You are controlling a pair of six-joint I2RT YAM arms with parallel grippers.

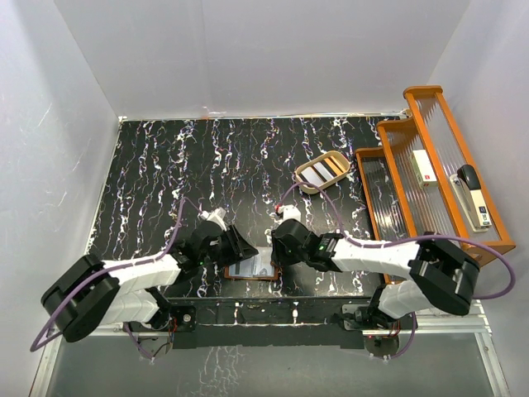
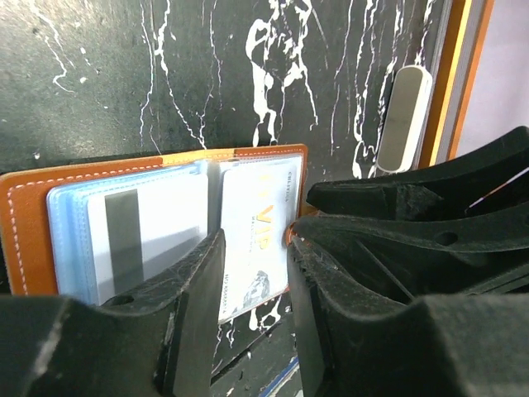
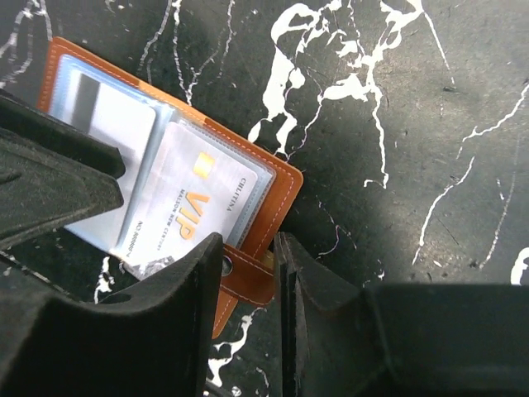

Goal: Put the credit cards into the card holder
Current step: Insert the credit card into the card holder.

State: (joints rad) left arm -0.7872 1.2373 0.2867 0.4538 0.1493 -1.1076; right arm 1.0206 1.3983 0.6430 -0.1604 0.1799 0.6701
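Left gripper (image 2: 254, 248) fingers stand narrow about the jutting end of the VIP credit card (image 3: 198, 203), grip unclear; it sits partly inside the open card holder (image 3: 277, 186), in the pocket beside its tab (image 3: 245, 281). Right gripper (image 3: 248, 244) is part open at that tab. Best pushed straight and flat, holder steadied.

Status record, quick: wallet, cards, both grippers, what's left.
card holder: lying open between both grippers
VIP card: partly in a clear pocket, end sticking out
striped card: seated in the neighbouring pocket
left gripper: jaws parted, at the VIP card's protruding end
right gripper: part open at the card holder's strap tab
remaining: likely push VIP card fully in
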